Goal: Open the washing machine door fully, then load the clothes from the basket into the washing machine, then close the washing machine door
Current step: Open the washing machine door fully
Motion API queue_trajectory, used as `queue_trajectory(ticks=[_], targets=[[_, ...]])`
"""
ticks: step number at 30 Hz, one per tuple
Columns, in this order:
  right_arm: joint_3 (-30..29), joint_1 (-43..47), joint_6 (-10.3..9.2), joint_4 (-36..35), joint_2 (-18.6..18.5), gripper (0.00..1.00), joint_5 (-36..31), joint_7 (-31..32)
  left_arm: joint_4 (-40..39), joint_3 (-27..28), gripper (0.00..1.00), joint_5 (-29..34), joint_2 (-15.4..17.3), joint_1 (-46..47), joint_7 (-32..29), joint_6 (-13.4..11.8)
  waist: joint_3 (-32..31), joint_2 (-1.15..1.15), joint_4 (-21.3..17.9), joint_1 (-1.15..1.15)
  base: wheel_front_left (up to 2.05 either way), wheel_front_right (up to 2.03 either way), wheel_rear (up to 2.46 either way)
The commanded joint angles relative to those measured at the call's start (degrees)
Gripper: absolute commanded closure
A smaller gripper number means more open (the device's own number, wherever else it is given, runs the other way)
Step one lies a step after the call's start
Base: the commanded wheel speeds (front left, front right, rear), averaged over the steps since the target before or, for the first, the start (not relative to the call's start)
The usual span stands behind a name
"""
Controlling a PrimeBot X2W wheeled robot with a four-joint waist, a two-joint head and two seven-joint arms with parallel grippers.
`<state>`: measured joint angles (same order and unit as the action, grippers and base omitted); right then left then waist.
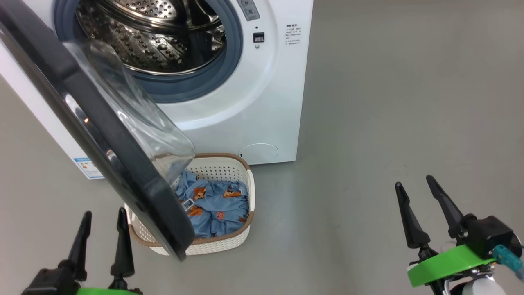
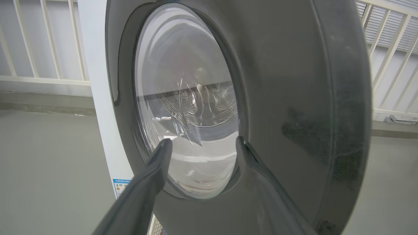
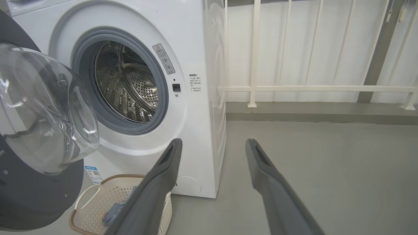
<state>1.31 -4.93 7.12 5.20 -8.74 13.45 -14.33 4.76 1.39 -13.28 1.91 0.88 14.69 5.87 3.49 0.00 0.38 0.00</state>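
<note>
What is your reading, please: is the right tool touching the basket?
Apart: the head view shows bare floor between the right tool and the basket.

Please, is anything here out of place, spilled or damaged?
Nothing is spilled or damaged. One thing is awkward: the washing machine door stands open above the left part of the basket, so in the head view it partly covers the clothes inside.

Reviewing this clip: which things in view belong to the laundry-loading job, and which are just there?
Belongs to the job:
washing machine, drum exposed
washing machine door, swung open
basket, in front of the machine
clothes, inside the basket

Just there:
white railing behind the machine
grey floor
</note>
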Motion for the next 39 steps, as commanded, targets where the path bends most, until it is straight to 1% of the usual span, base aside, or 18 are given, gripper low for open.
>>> queue_trajectory(ticks=[1, 9, 14, 26, 27, 28, 29, 33, 39], targets=[[0.52, 0.15, 0.36, -1.65, 0.35, 0.0, -1.55, -0.66, -1.63, 1.55, 0.0, -0.07, 0.97, 0.05, 0.31, -0.52, -0.05, 0.0, 0.01, 0.0, 0.0, 0.0, 0.0], [-1.78, 1.33, 0.36, 0.1, 2.26, 0.0, -9.05, -0.66, -1.21, 0.98, 0.0, 0.72, 0.97, -0.76, 0.31, -1.01, -0.53, 0.0, 0.39, 0.0, 0.0, 0.0, 0.0], [-2.23, 1.52, 0.36, 0.79, 3.14, 0.0, -10.06, -0.66, -0.88, 0.73, 0.0, 0.66, 0.97, -1.06, 0.31, -1.12, -0.84, 0.0, 0.65, 0.0, 0.0, 0.0, 0.0], [-2.5, 1.68, 0.36, 1.76, 3.87, 0.0, -10.3, -0.66, -0.35, 0.48, 0.0, 1.01, 0.97, -1.34, 0.31, -1.22, -1.23, 0.0, 0.59, 0.0, 0.0, 0.0, 0.0], [-2.55, 1.65, 0.36, 1.76, 3.9, 0.0, -10.25, -0.66, -0.22, 0.42, 0.58, 1.03, 0.97, -1.34, 0.31, -1.19, -1.23, 0.0, 0.59, 0.0, 0.0, 0.0, 0.0], [-2.62, 1.64, 0.36, 1.74, 3.95, 0.0, -10.14, -0.66, -0.19, 0.39, 0.98, 1.28, 0.97, -1.29, 0.31, -1.15, -1.24, 0.0, 0.58, 0.0, 0.0, 0.0, 0.0], [-2.65, 1.63, 0.36, 1.73, 3.98, 0.0, -10.08, -0.66, -0.43, 0.39, 1.0, 1.34, 0.97, -1.18, 0.31, -1.08, -1.24, 0.0, 0.59, 0.0, 0.0, 0.0, 0.0], [-2.6, 1.64, 0.36, 1.51, 4.09, 0.0, -9.69, -0.66, -3.48, 1.2, 1.0, 1.8, 0.97, -0.39, 0.31, -0.98, -1.23, 0.0, 0.65, 0.0, 0.0, 0.0, 0.0], [-2.43, 1.63, 0.36, 1.47, 4.18, 0.0, -9.63, -0.67, -13.67, 2.69, 1.0, 4.4, 0.97, 1.54, 0.31, -0.9, -1.12, 0.0, 0.8, 0.0, 0.0, 0.0, 0.0]])
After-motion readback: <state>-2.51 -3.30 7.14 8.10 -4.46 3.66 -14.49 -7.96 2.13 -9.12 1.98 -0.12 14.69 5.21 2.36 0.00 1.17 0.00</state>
